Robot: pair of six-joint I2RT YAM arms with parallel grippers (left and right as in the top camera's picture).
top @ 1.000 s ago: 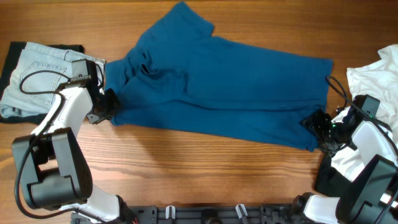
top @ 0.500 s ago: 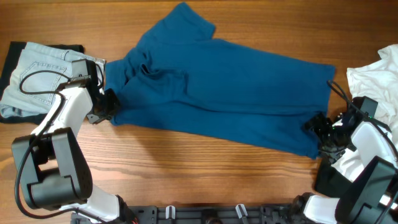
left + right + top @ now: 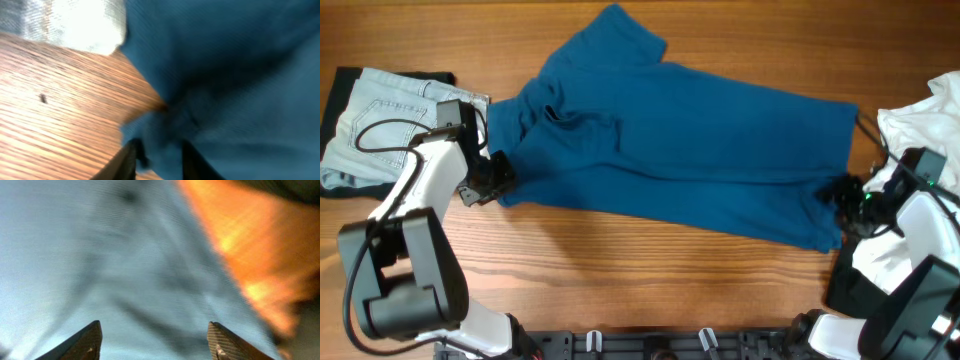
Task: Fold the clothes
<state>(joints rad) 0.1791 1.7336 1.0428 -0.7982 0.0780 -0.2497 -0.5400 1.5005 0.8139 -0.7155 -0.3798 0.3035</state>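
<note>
Left end effector (image 3: 492,178) sits at the near left corner of the blue shirt (image 3: 670,140) in the overhead view, and the right end effector (image 3: 840,192) at its near right corner. The shirt lies spread on the counter (image 3: 620,275), its long axis running left to right and dipping a little nearer at the right. The collar end is to the left and one sleeve points far. Folded jeans (image 3: 380,115) lie just beyond the shirt's left edge, and a white garment (image 3: 920,125) lies at the far right. Each arm is nearest its own end of the shirt, so the cloth stretches between them.

From the left wrist, two fingers (image 3: 131,159) stand close together with bunched blue cloth between them, opening to release the shirt's edge. Bare wood and pale denim show beyond.

The right wrist view is blurred. Its fingers (image 3: 87,342) are wide apart over washed-out blue cloth and grip nothing, with wood to the right. I judge that this corner needs pinching before any fold along the long axis.
</note>
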